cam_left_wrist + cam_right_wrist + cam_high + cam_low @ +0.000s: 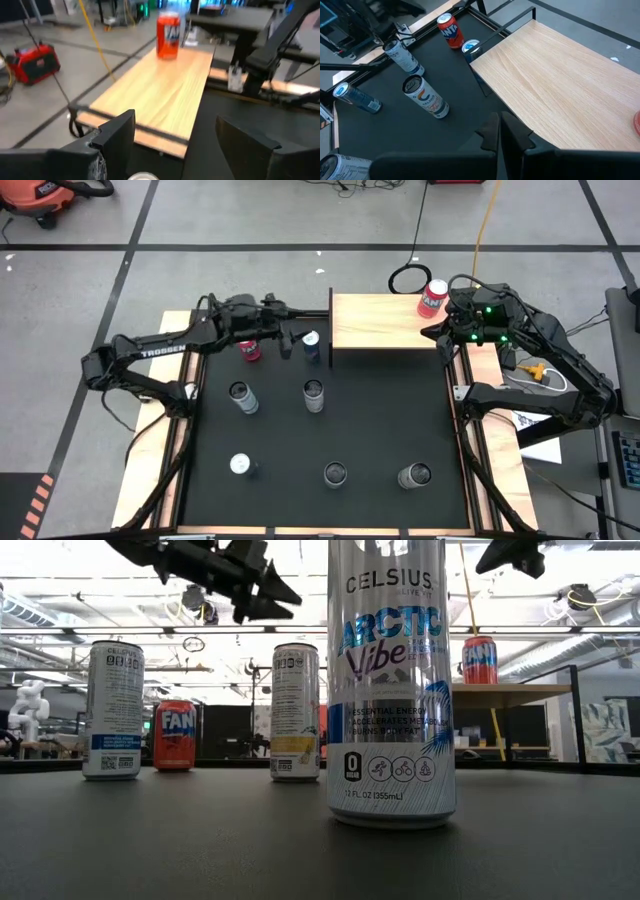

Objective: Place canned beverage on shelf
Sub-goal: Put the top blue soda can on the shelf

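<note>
Smooth light-wood rectangular shelf (380,320); glossy red cylindrical can (432,298) upright on top.

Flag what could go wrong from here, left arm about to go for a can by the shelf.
1. The left gripper, open, hovers between a red can and a blue can; closing on one could knock over the other.
2. The blue can stands right beside the shelf edge, so a lift might clip the wood.
3. A red Fanta can already sits at the shelf's far corner near the shut right gripper; a bump could topple it.
</note>
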Robot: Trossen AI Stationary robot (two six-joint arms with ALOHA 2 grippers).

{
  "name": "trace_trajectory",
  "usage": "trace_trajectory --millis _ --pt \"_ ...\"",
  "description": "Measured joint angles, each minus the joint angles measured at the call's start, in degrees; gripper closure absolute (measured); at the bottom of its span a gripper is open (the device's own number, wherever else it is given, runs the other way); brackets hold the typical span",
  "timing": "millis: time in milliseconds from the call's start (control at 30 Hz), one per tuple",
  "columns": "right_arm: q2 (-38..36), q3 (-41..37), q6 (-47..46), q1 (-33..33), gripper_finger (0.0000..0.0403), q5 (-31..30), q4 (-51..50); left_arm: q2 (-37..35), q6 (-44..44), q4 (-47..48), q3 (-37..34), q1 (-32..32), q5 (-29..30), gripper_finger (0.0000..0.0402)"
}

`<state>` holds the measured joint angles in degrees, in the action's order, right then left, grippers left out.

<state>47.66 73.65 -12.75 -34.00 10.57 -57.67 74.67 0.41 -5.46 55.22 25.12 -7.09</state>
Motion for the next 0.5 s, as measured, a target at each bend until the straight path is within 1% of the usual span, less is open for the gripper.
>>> trace_trajectory --millis 167,233,500 --pt "0.0 0.0 3.3 0.0 0.0403 0.0 0.6 3.7 -0.1 0.9 1.2 1.1 0.0 0.0123" --pt "0.0 0.0 3.6 0.0 0.0403 0.0 0.8 5.1 -0.1 2.2 1.6 1.4 0.0 0.0123" --pt "0.2 0.0 3.6 0.0 0.0403 0.0 0.6 8.3 0.0 2.6 3.4 2.1 -0.1 0.0123"
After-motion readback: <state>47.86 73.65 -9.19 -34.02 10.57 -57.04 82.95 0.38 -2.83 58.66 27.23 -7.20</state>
